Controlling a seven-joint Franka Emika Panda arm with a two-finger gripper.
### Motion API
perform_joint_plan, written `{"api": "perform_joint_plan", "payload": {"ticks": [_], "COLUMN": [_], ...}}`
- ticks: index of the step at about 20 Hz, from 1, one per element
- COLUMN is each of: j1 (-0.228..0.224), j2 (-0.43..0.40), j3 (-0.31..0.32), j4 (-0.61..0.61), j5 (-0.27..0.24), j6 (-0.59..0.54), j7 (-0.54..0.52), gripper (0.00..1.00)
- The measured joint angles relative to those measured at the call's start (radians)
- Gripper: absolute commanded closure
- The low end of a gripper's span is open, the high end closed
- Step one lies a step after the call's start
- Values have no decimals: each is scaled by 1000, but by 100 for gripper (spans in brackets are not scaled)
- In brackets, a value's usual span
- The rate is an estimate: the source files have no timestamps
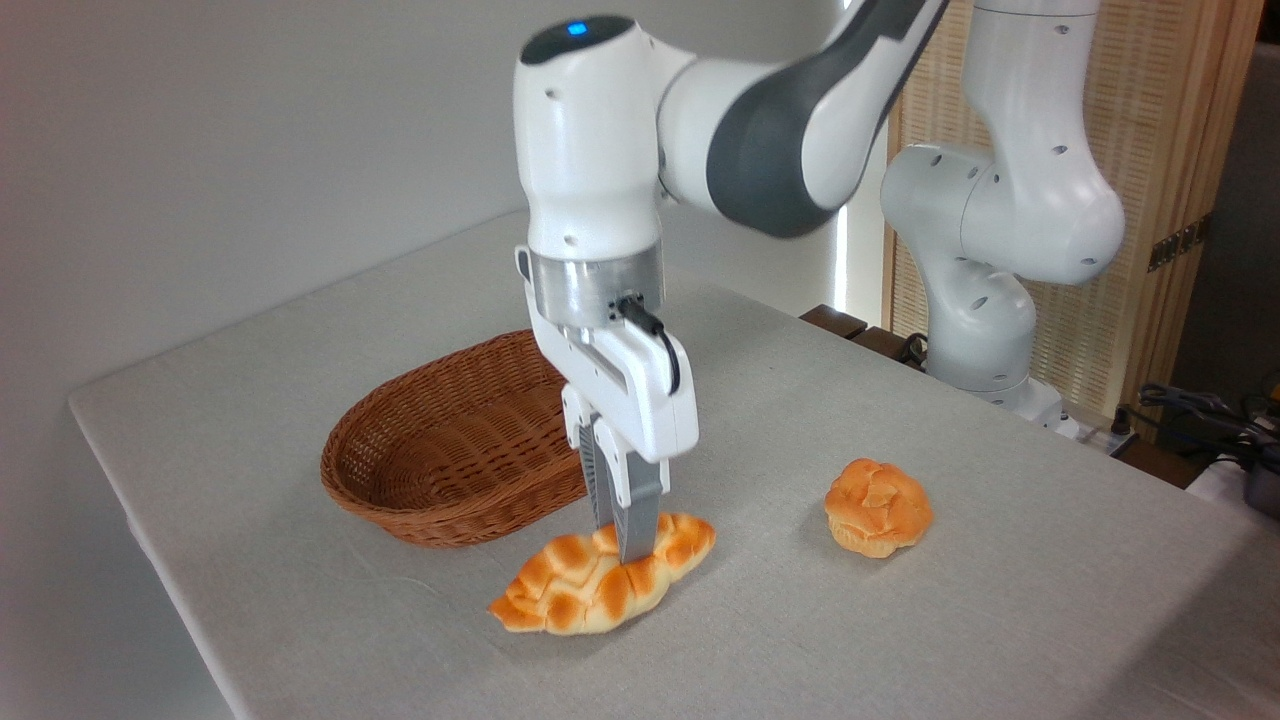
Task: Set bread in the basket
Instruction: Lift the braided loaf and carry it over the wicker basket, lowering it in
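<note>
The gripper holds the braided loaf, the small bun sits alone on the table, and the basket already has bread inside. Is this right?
Not quite: the camera view shows the basket with nothing inside. The gripper does hold the braided loaf, and the small bun sits alone on the table.

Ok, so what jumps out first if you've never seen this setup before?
The big white robot arm dominates the middle, its gripper clamped on a golden braided bread near the table's front edge. Behind the loaf on the left sits an empty wicker basket, and a small round bun lies alone to the right.
</note>
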Motion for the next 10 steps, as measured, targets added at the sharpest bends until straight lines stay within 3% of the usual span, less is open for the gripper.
{"api": "perform_joint_plan", "payload": {"ticks": [7, 10], "j1": [-7, -12], "j2": [-4, -5], "j3": [-2, -21], "j4": [203, 263], "j5": [-9, -68], "j6": [-241, -297], "j7": [0, 0], "gripper": [81, 78]}}
